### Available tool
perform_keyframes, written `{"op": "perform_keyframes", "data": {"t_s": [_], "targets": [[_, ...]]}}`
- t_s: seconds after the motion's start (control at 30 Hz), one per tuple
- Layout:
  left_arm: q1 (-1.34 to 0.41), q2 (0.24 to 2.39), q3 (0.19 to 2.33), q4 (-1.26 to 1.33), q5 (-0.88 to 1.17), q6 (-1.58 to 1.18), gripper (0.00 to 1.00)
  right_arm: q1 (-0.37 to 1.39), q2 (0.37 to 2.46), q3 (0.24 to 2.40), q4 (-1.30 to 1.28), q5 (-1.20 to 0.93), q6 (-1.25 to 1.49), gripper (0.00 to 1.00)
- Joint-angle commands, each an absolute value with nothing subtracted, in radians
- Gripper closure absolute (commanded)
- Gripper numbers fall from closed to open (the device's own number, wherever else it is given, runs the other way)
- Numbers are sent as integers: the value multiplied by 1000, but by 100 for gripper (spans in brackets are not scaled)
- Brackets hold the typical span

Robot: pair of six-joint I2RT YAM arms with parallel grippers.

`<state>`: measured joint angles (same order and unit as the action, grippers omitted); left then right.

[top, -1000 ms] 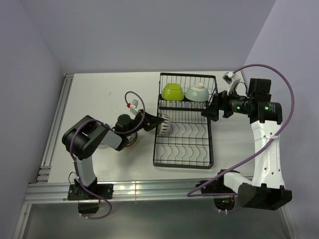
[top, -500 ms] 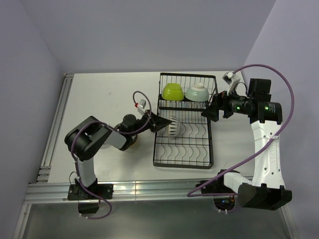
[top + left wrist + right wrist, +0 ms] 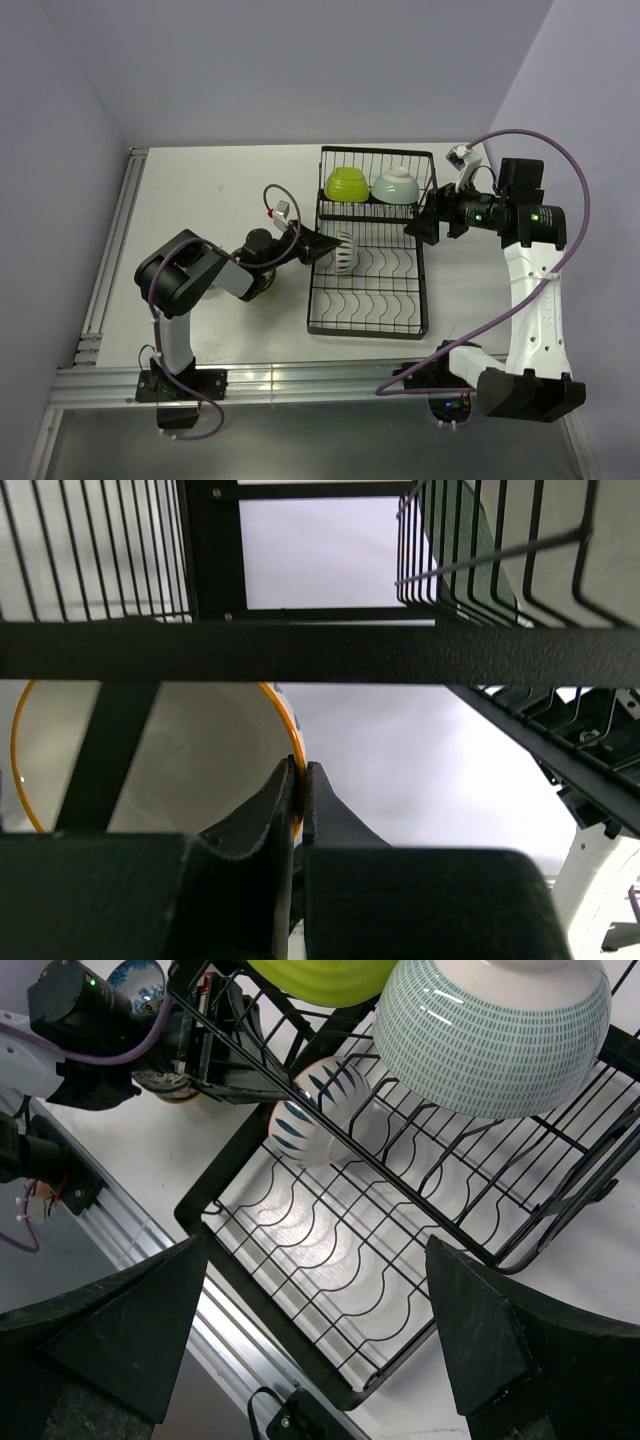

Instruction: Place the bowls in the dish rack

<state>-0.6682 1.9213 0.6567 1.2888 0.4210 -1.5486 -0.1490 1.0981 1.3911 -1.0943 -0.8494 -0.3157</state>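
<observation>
Presently the left claw [image 3: 322,246] is pinched shut on the rim of the white ceramic bowl with dark stripes [image 3: 343,252]. It holds the bowl on edge over the left side of the black wire dish rack [image 3: 365,331], likely to seat it between slot wires. The right claw [image 3: 418,226] hangs wide open, empty, at the rack's right edge. Beyond, the lime green bowl [image 3: 346,184] and pale mint bowl [image 3: 396,186] rest in the far raised basket.

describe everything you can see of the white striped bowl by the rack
The striped bowl is round and looks ceramic: white with dark blue tapered stripes outside, plain inside with an orange rim line. It is tipped on its side, rim pinched by the left gripper, over the left part of the dish rack.
</observation>
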Motion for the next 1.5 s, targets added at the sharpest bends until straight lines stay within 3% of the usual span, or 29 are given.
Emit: {"op": "perform_keyframes", "data": {"t_s": [0.0,0.47,0.57,0.73,1.47], "targets": [[-657,1922,652,1537,413,-1574,100,-156,1094,1417,-1100,-848,-325,4],[-627,1911,586,1453,393,-1563,99,-156,1095,1422,-1111,-838,-324,4],[-624,1902,572,1404,387,-1551,90,-156,1091,1425,-1114,-834,-328,4],[-611,1893,577,1370,400,-1536,63,-156,1089,1419,-1112,-834,-331,4],[-456,1677,523,1109,574,-1368,53,-156,1089,1445,-1126,-822,-339,2]]}}
